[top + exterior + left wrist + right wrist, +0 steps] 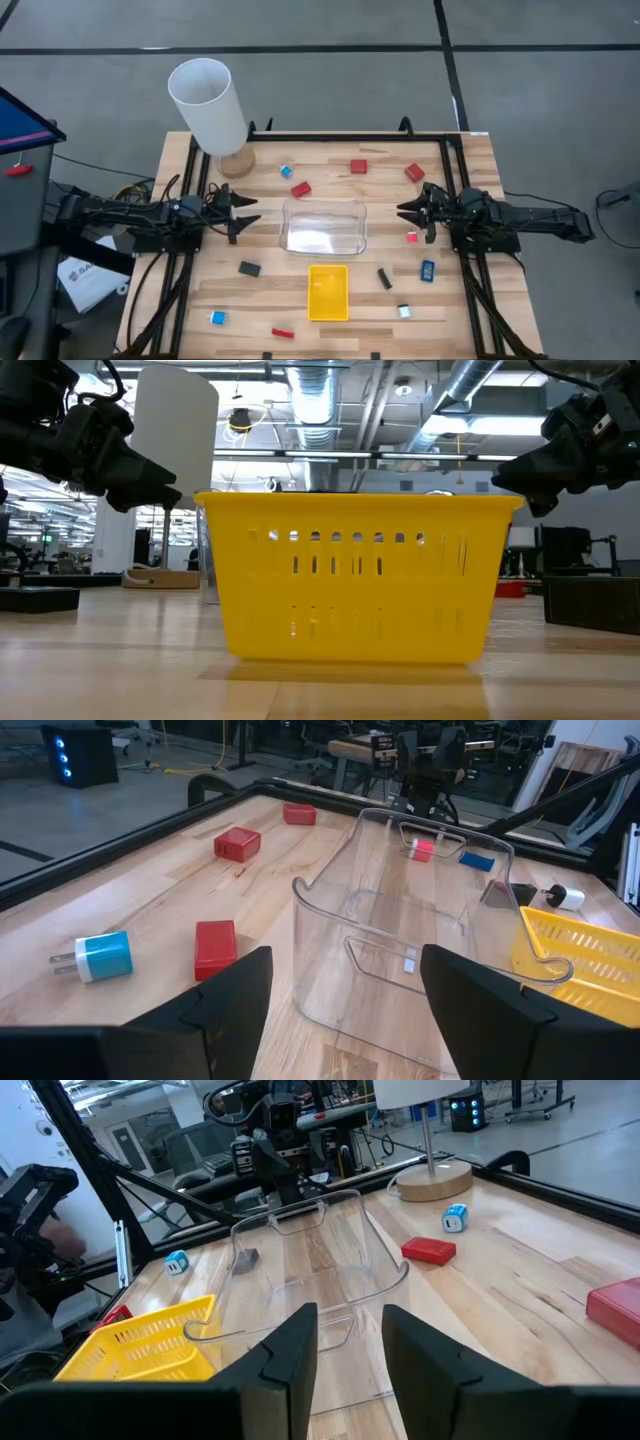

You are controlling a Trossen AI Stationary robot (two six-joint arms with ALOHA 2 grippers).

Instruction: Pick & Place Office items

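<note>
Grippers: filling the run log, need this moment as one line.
left gripper: open, empty, left of clear tray | right gripper: part open, empty, right of tray | both trays empty | office items on table

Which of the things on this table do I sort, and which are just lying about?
Job:
red blocks
blue-and-white bits
black bits
red stick
clear tray
yellow tray

Lying about:
white cylinder

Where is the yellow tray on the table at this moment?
In the high view, the yellow tray lies at the table's middle, just below the clear tray, between a black piece on its left and another on its right.
</note>
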